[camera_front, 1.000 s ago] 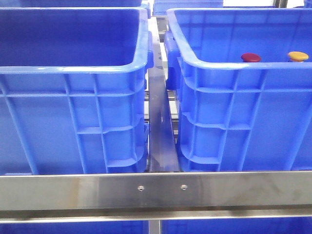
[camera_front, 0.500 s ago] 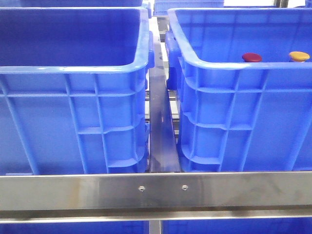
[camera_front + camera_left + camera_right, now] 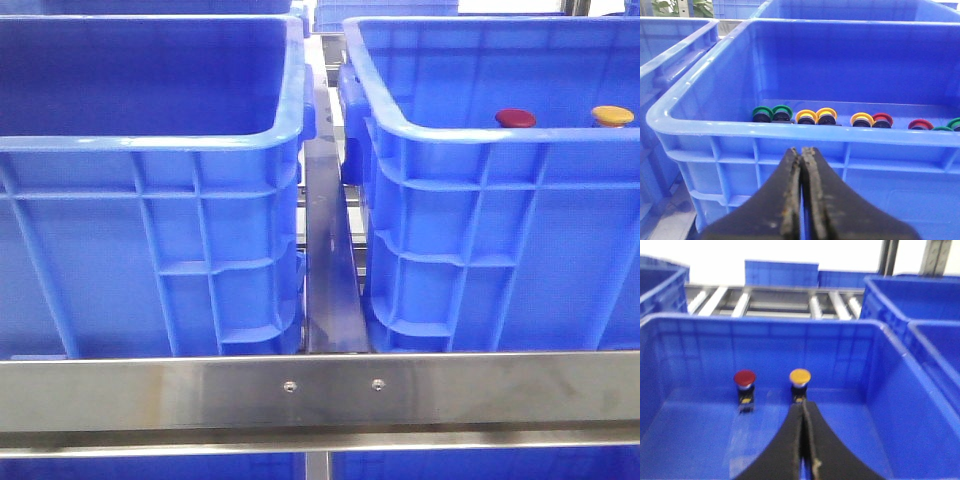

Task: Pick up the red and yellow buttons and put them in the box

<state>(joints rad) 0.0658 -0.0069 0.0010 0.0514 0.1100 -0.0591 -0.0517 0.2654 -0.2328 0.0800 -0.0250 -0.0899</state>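
Note:
A dark red button (image 3: 515,118) and a yellow button (image 3: 612,115) stand upright side by side inside the right blue crate (image 3: 480,135). In the right wrist view the red button (image 3: 745,377) and the yellow button (image 3: 800,376) stand on that crate's floor near its far wall. My right gripper (image 3: 803,405) is shut and empty, just short of the yellow one. The box (image 3: 150,135) is the left blue crate. My left gripper (image 3: 801,150) is shut and empty, outside the box's near rim (image 3: 790,131).
A row of green, yellow and red buttons (image 3: 815,116) lies along the floor of the box. A steel rail (image 3: 320,390) crosses in front of both crates, and a metal bar (image 3: 328,260) runs between them. More blue crates (image 3: 920,305) and rollers (image 3: 780,302) lie beyond.

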